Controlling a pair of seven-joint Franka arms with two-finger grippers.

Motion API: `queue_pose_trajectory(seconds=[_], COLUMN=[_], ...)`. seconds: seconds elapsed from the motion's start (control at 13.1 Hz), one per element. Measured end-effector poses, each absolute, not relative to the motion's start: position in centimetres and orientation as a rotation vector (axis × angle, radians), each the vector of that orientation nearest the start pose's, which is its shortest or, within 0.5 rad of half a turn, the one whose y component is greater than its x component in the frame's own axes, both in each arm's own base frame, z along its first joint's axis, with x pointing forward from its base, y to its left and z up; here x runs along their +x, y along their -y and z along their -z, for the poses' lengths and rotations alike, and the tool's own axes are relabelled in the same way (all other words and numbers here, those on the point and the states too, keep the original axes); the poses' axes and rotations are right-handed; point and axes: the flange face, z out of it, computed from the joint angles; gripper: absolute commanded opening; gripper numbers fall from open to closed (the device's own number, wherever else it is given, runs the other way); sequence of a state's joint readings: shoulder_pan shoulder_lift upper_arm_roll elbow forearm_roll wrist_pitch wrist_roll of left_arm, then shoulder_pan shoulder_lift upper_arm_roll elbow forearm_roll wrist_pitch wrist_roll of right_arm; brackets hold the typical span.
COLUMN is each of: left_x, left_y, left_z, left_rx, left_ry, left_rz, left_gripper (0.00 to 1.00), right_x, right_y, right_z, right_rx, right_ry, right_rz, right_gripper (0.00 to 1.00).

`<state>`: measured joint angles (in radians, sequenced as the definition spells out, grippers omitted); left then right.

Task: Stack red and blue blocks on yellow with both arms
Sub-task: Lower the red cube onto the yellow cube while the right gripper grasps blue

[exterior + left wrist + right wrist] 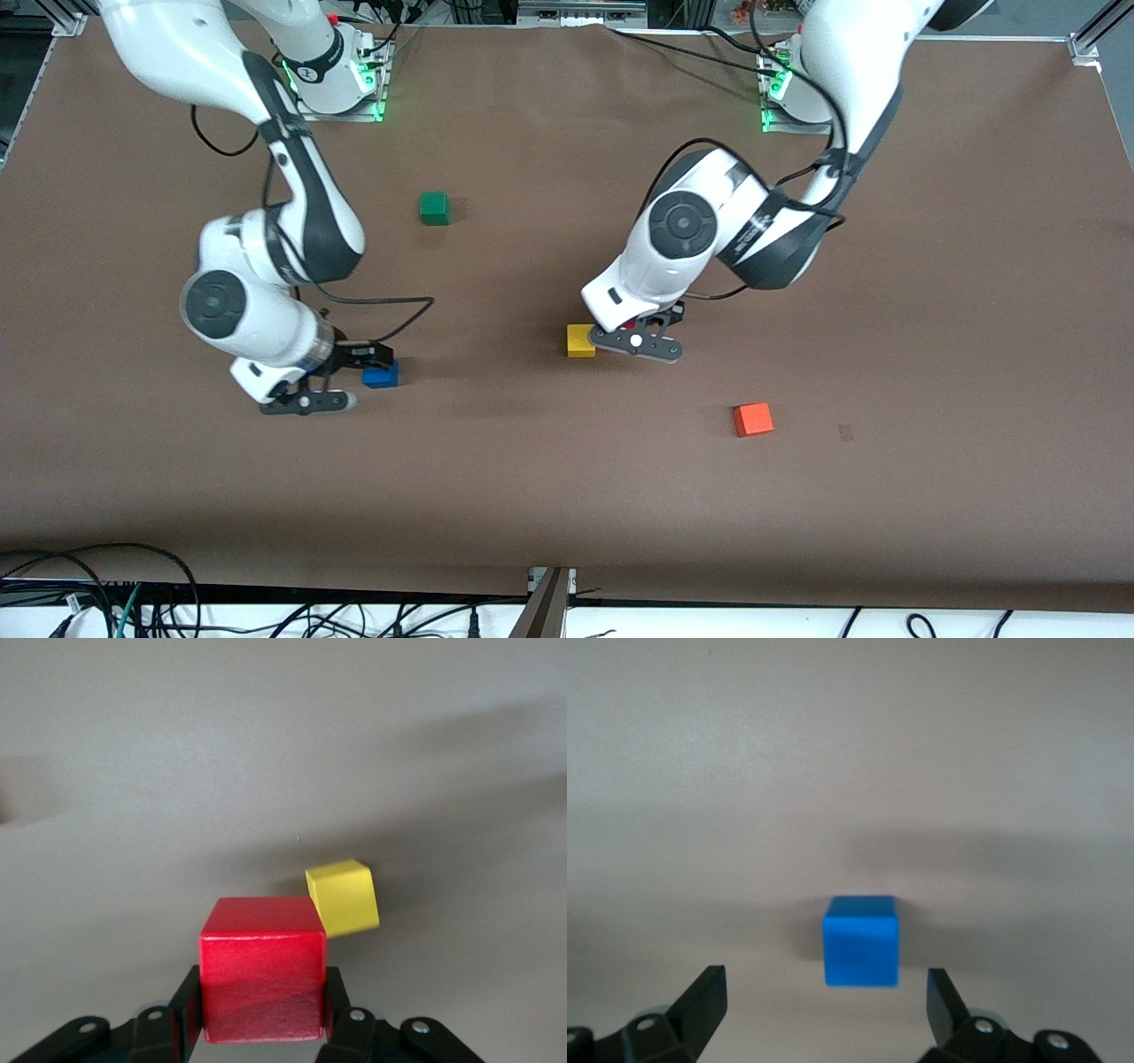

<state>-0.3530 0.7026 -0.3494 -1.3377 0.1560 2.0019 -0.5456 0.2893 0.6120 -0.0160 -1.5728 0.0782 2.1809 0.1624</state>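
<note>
- The left pincer (261,1028) squeezes the red block (261,979) just beside the yellow block (580,340) (up in the air, it seems). If it lets go off-centre, red may tip off yellow.
- The right pincer (824,1005) is spread wide, hanging by the blue block (862,941) on the tabletop (567,496). Coming down crooked, 1 finger could push blue away.

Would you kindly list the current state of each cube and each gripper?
Red cube: held by the left gripper, not yet on the yellow one.
Yellow cube: on the table, bare.
Blue cube: on the table, ungrasped.
Right gripper: open, by the blue cube.
Green cube, orange cube: untouched.
</note>
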Motion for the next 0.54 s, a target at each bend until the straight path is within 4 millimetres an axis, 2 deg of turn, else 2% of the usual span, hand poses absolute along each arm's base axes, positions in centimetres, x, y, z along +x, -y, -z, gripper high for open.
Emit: queue_pose_trajectory(seconds=[0.23,0.54], left_x=[59.9,59.3], left_y=[44.6,46.3], left_z=[-29.9,-28.6], left_rx=[-3.155,-3.158], left_ry=[-0.169,-0.057], left_rz=[-0.044,-0.052], left_gripper=[0.0,0.0], right_x=[67.5,67.6], right_y=[-19.2,-18.3], right_z=[-25.4,-23.8], right_rx=[-3.09,-3.098], right_ry=[0.1,0.075], right_rz=[-0.007,-0.026], right_gripper=[1.0,0.99])
